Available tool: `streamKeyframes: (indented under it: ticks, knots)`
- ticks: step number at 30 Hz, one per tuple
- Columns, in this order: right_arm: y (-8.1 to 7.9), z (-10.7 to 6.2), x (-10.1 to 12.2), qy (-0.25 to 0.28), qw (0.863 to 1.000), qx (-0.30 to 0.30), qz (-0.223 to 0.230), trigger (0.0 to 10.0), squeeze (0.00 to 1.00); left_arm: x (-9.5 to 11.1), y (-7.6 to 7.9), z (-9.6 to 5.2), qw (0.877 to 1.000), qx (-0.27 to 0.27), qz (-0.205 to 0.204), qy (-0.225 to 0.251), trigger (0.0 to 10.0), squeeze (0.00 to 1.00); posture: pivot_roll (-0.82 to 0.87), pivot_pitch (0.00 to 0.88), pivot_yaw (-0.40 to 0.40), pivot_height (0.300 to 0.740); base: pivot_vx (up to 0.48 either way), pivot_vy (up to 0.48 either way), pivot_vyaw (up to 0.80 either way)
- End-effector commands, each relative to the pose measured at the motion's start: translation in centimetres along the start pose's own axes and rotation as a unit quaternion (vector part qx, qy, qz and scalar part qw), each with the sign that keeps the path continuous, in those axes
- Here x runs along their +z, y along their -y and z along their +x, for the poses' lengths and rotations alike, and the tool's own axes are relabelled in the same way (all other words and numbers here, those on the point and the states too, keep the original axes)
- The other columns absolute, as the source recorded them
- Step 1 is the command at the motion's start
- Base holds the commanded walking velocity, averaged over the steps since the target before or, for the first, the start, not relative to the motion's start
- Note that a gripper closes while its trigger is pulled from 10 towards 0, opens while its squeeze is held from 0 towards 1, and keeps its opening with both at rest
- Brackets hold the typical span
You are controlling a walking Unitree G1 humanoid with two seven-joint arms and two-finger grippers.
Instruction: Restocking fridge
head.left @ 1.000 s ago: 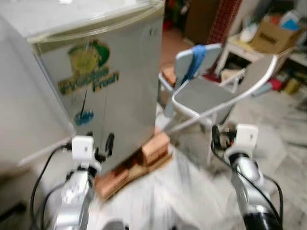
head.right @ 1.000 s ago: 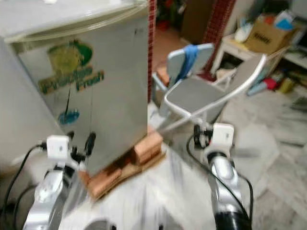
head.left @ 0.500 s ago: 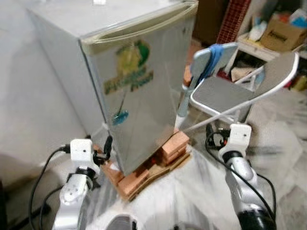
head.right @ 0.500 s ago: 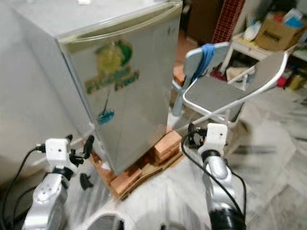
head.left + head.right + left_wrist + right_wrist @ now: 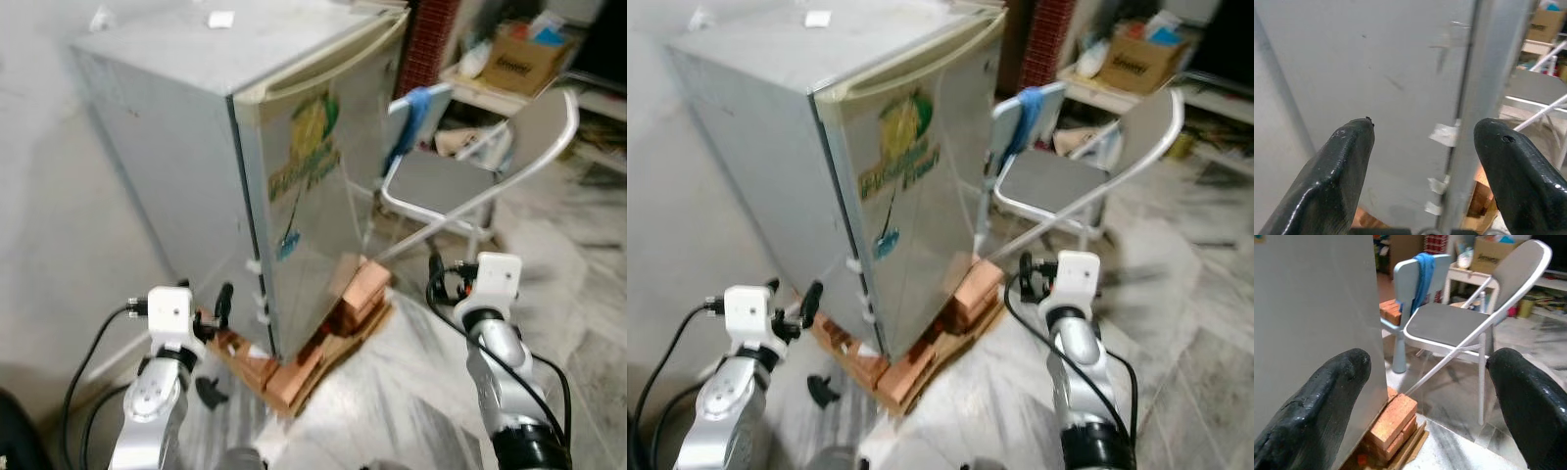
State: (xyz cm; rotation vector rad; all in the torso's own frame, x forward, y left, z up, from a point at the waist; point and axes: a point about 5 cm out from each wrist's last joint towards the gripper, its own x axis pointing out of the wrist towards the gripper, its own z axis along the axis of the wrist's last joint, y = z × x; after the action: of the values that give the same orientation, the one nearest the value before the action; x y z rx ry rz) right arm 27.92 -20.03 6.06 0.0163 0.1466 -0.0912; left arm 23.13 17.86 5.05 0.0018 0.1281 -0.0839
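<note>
Robot stands before a shut fridge, both grippers spread and holding nothing.

The small grey fridge (image 5: 294, 166) sits on bricks (image 5: 361, 292), door closed; left gripper (image 5: 1420, 161) faces its side near the door edge, fingers apart; right gripper (image 5: 1435, 396) gapes toward a folding chair (image 5: 460, 186) beside the fridge.

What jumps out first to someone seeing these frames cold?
The small grey fridge, door shut with a green and yellow sticker, propped on bricks over wooden boards. Right of it stands a grey folding chair. Both end effectors hang open well above the floor: left end effector at the fridge's corner, right end effector toward the chair.
</note>
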Motion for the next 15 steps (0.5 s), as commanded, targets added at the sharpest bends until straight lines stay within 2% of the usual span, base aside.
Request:
streamKeyframes:
  ticks: [1, 4, 15]
  knots:
    - [-0.91, 0.26, 0.46, 0.008, 1.000, 0.014, 0.001, 10.0, 0.00, 0.17, -0.71, -0.16, 1.000, 0.009, 0.008, 0.002, 10.0, 0.00, 0.13, 0.000, -0.019, 0.740, 0.000, 0.480, -0.80]
    - [-0.90, 0.32, 0.47, 0.008, 1.000, 0.016, 0.002, 10.0, 0.00, 0.19, -0.72, -0.14, 1.000, 0.009, 0.008, 0.003, 10.0, 0.00, 0.13, 0.000, -0.020, 0.740, 0.000, 0.417, -0.80]
    - [-0.88, 0.34, 0.46, 0.006, 1.000, 0.015, -0.002, 10.0, 0.00, 0.28, -0.57, -0.01, 1.000, -0.002, 0.013, 0.005, 10.0, 0.00, 0.13, 0.000, -0.022, 0.740, 0.000, 0.000, -0.80]
